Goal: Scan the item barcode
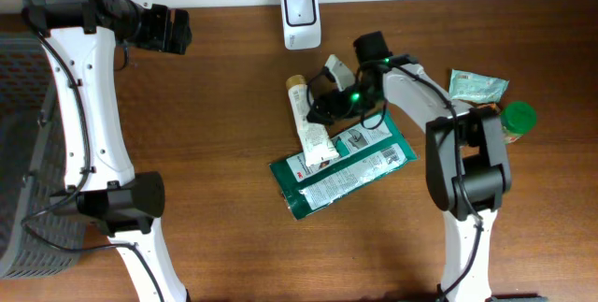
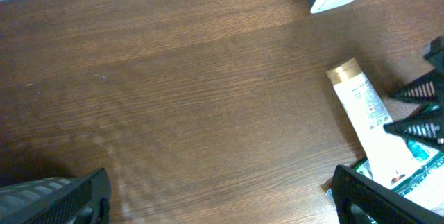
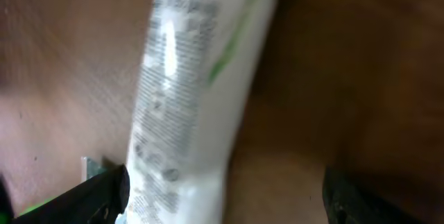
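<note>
A white tube with a gold cap [image 1: 309, 122] lies on the wooden table, its lower end over a green packet [image 1: 348, 165]. My right gripper [image 1: 322, 107] hovers just over the tube, fingers spread. In the right wrist view the tube [image 3: 187, 92] is blurred, close to the left finger [image 3: 97, 196], with a wide gap to the other finger; my right gripper [image 3: 225, 200] is open. The white scanner [image 1: 301, 18] stands at the back. My left gripper [image 1: 166, 29] is open over bare wood at the far left [image 2: 222, 196]; the left wrist view also shows the tube [image 2: 368, 123].
A green sachet [image 1: 478, 85] and a green-lidded bottle [image 1: 517, 118] lie at the right. A small white piece is part of the right gripper. A dark mesh basket [image 1: 19, 152] stands off the table's left edge.
</note>
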